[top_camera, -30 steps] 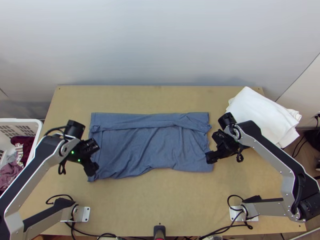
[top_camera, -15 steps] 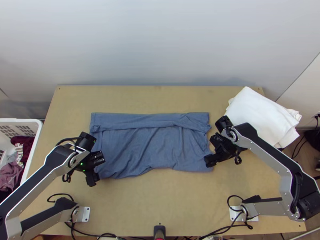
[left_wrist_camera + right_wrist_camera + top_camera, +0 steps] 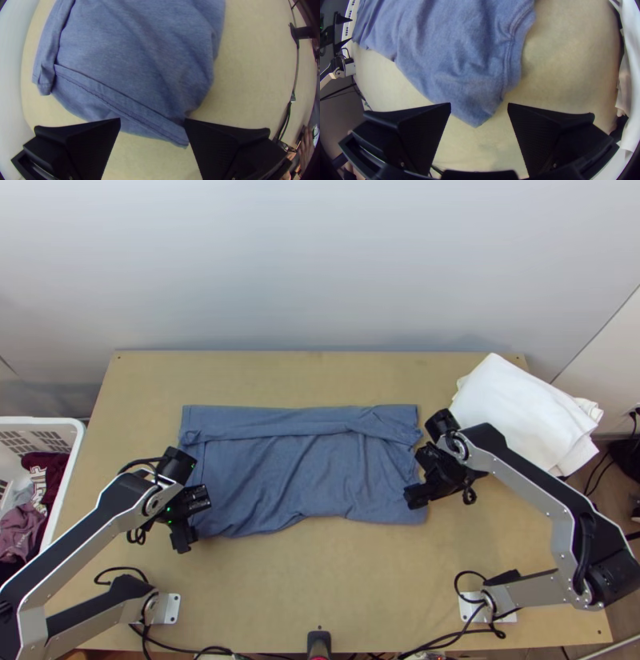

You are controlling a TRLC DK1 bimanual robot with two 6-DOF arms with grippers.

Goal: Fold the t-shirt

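Pale wall (image 3: 320,268) at the back, light wooden bench (image 3: 320,588) out front, and we're going left to right! Well left of the blue t-shirt (image 3: 296,476), it's a white basket (image 3: 48,421) with clothes (image 3: 50,472) inside. Next, the left hand (image 3: 182,544) at the t-shirt's near left corner: fingers wide apart, nothing gripped, that corner seen between them. Now the t-shirt itself, stretched broad and wrinkled across the bench, a folded band along its far side! At its near right corner, the right hand (image 3: 412,498), also wide open and empty, the cloth's tip between its fingers. And right of the t-shirt, folded white cloth (image 3: 520,412).
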